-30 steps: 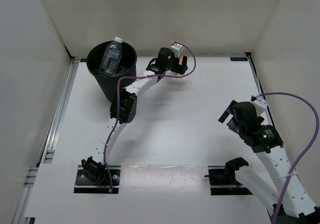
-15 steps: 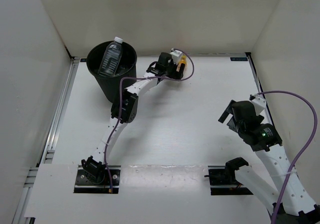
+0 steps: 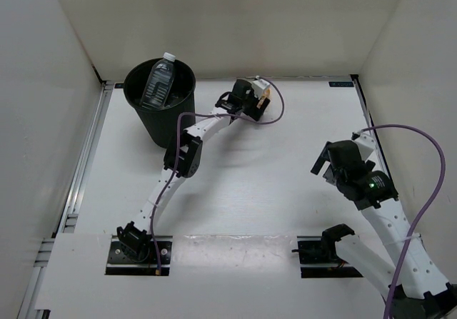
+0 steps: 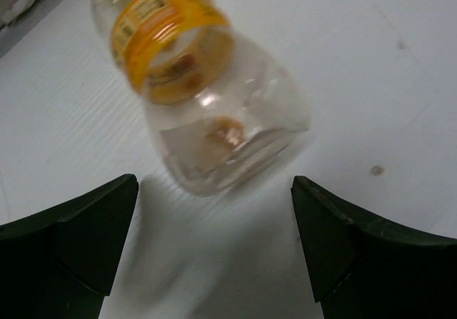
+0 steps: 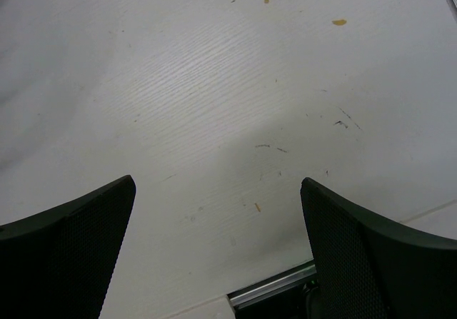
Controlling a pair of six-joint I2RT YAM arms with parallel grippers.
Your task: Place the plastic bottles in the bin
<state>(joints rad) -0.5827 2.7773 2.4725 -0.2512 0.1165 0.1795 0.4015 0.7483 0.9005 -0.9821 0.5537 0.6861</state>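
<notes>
A small clear bottle with an orange label (image 4: 207,105) lies on the white table just ahead of my left gripper (image 4: 214,240). The gripper is open, its fingers (image 4: 78,226) set wide on either side of the bottle's near end and not touching it. In the top view this bottle (image 3: 263,88) is at the back middle, at the tip of the left gripper (image 3: 251,99). The black bin (image 3: 151,123) stands at the back left, and a clear water bottle (image 3: 158,82) sticks out of it. My right gripper (image 5: 218,240) is open and empty over bare table at the right (image 3: 325,163).
White walls close in the table on the left, back and right. A metal rail (image 3: 86,162) runs along the left edge. The right wrist view shows a metal edge strip (image 5: 271,287) near the jaws and small orange specks on the table.
My left gripper has turned and moved down towards the orange-labelled bottle, which now shows at its tip. The right arm has shifted slightly.
</notes>
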